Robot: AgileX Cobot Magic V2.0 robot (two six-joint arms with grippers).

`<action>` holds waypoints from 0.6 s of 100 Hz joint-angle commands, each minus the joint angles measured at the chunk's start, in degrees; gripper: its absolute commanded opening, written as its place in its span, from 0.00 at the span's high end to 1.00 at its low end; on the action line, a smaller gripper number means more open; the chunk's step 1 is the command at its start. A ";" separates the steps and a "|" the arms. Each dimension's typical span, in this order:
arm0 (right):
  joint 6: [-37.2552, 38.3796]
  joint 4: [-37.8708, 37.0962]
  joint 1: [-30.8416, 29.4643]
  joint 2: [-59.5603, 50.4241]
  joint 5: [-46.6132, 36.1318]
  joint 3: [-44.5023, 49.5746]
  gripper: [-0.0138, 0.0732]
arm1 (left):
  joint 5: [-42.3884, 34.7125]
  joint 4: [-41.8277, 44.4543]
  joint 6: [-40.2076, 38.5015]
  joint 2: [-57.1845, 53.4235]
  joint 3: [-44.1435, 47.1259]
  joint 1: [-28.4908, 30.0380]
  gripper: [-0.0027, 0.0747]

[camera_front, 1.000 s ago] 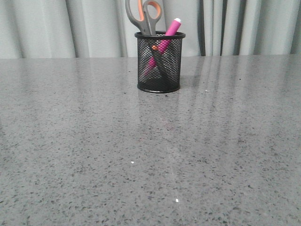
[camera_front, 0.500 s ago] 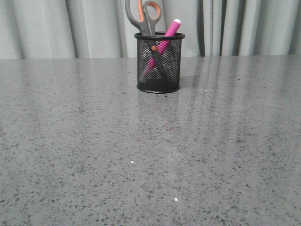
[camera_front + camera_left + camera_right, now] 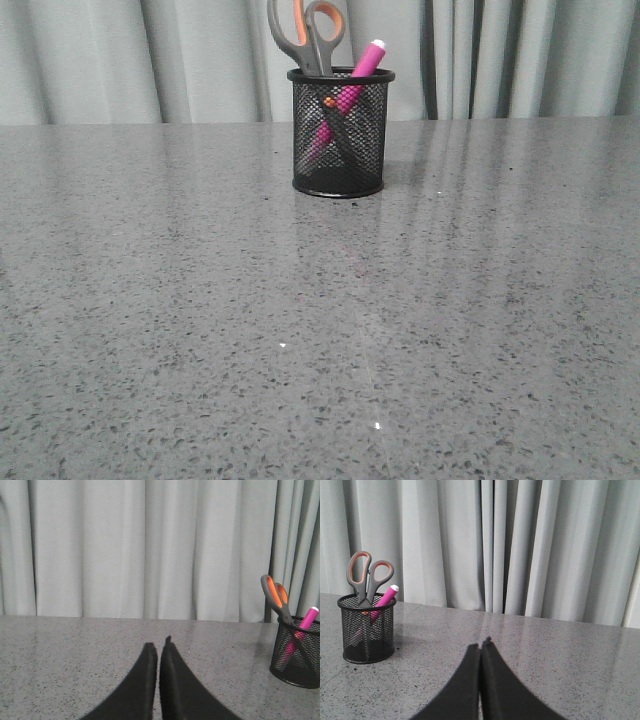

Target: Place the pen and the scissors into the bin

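— Black fingers pressed tip to tip on the left gripper, nothing between them. And the other?

— Same: the right gripper is closed on nothing, above the grey table.

— Where are the things?

— The bin stands upright at the table's far side. The scissors sit blades-down inside, and the pen leans against its rim, well apart from both grippers.
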 commanded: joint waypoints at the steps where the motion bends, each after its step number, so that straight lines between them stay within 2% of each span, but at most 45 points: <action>1: -0.35 0.07 -0.23 -0.59 -3.89 -1.51 0.92 | 0.08 -1.01 -0.17 -0.55 -1.49 0.15 0.99; 60: -0.35 0.07 -0.23 -0.59 -3.89 -1.51 0.92 | -0.02 -0.86 -0.17 -0.55 -1.49 0.15 0.99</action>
